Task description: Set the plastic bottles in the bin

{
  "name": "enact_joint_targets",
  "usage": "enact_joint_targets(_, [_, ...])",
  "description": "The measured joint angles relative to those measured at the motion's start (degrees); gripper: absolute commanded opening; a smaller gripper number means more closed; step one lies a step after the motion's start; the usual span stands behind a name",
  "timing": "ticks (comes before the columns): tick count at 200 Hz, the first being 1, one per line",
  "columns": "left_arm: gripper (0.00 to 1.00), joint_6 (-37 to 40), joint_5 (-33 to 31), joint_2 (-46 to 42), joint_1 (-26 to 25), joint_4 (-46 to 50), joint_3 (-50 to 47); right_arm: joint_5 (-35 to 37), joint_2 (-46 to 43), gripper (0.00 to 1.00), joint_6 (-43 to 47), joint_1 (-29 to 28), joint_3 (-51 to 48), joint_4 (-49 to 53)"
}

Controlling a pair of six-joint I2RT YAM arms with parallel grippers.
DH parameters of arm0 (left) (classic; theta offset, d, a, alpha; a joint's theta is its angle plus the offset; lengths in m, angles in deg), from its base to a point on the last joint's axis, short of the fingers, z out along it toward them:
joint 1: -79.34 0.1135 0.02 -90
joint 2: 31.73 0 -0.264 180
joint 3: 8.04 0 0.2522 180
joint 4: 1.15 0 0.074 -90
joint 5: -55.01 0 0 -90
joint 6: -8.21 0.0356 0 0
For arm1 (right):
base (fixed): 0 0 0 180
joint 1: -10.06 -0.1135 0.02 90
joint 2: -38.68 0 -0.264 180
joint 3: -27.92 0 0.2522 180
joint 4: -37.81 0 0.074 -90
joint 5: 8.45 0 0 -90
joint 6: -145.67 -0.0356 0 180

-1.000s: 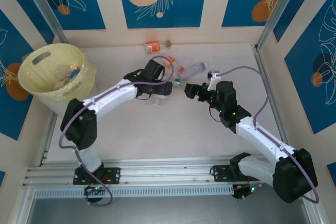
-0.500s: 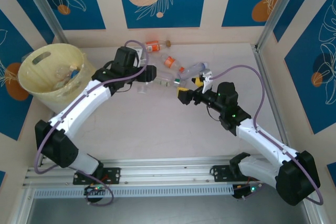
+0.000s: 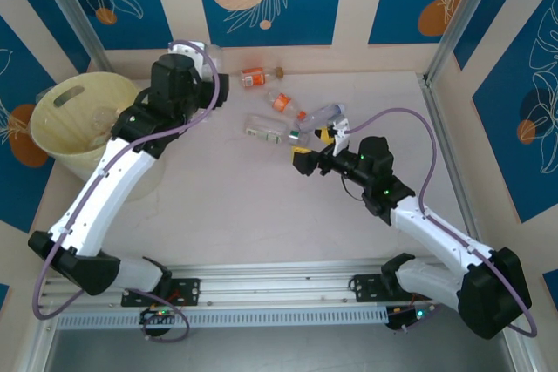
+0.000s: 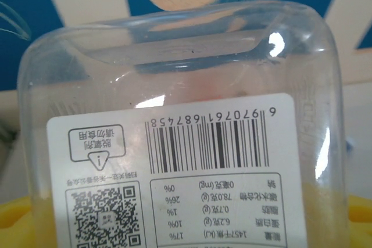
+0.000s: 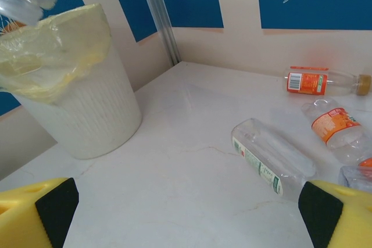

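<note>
Left gripper (image 3: 199,50): clenched on a clear plastic bottle (image 4: 180,68). The left wrist view shows the bottle at close range with its white barcode label facing the camera, and the yellow fingers (image 4: 13,222) sit at either lower edge of it. In the overhead view this gripper is raised near the back wall (image 3: 266,57), beside the bin (image 3: 65,98) on its right side and not above its opening. In the right wrist view the held bottle appears high up, above the level of the bin rim. The bin stands at the far left corner of the table (image 3: 227,206). It is white and fitted with a pale yellow liner (image 5: 55,45), and several bottles with a blue cap among them lie inside. Right gripper (image 3: 312,149): released, jaws spread wide, nothing between them, well above the middle of the table and facing the bin. Four bottles lie on their sides on the table. One orange-labelled bottle (image 3: 258,77) is closest to the back wall. A second orange-labelled bottle (image 3: 284,104) lies just below it. A clear bottle with a green-edged label (image 3: 270,130) is nearest the right gripper on its left. A fourth clear bottle (image 3: 325,114) lies just beside that gripper's farther finger; whether they touch cannot be determined. All four are well apart from the bin.
</note>
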Motion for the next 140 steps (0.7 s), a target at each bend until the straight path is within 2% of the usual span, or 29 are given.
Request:
enact_joint_targets(22, [0.63,2.0,-6.5,-1.6,2.0,-0.4,0.0,-0.2,1.2,0.99,0.0,0.0,0.1,0.0])
enact_joint_targets(70, [0.62,1.9,-18.5,-6.1,15.7,-0.8,-3.1,-1.1,3.1,0.99,0.5,-0.3,2.3,1.6])
enact_joint_targets(112, [0.62,-3.4,-17.3,-8.9,31.9,0.3,-6.1,-2.2,4.2,0.99,1.3,-0.5,4.5,2.6])
enact_joint_targets(140, [0.64,-8.4,-14.7,-8.7,38.7,2.1,-7.6,-2.8,5.4,1.0,1.8,-0.6,6.2,3.5])
